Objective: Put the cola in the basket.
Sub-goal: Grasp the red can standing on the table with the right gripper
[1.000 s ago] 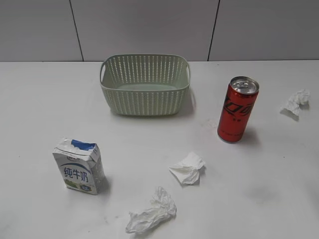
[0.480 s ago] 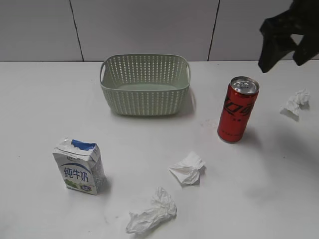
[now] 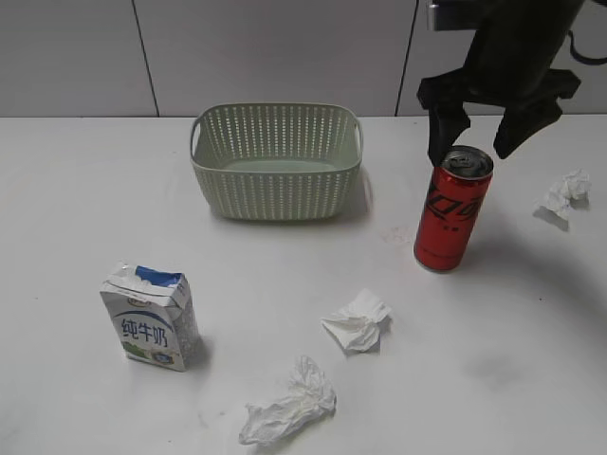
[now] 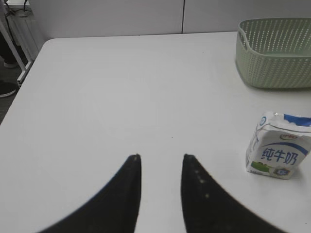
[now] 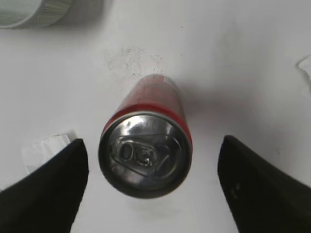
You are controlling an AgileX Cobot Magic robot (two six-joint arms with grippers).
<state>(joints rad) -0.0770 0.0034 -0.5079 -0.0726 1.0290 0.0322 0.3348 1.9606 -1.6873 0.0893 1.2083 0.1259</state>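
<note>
- The cola (image 3: 453, 210) stands upright on the white worktop (image 3: 85, 209), on the right side of the exterior view, well apart from the basket (image 3: 276, 161).
- The right claw (image 3: 479, 142) hangs directly above the can with its fingers spread wide, one dark fingertip on each side of the silver top.
- From the right wrist view the cola (image 5: 146, 148) sits centred between the two fingers (image 5: 48, 182), with bare worktop showing on both sides, so nothing touches it.
- How far the fingertips sit above or below the can's rim is hard to judge from the exterior view; they seem level with or just above the top.
- The basket is pale green, upright and sits toward the back of the worktop, close to the grey wall (image 3: 275, 57).
- A milk carton (image 3: 150, 317) stands near the front left, its torn top open.
- Two crumpled tissues lie toward the front: one tissue (image 3: 358, 320) nearer the can, another wad (image 3: 287, 403) closer to the front edge.
- A third crumpled scrap (image 3: 564, 194) lies at the far right, beside the can's side of the worktop.
- The left claw (image 4: 159, 160) hovers over bare worktop with a narrow gap between its fingers, gripping nothing; the carton and a corner of the basket show to its right.
</note>
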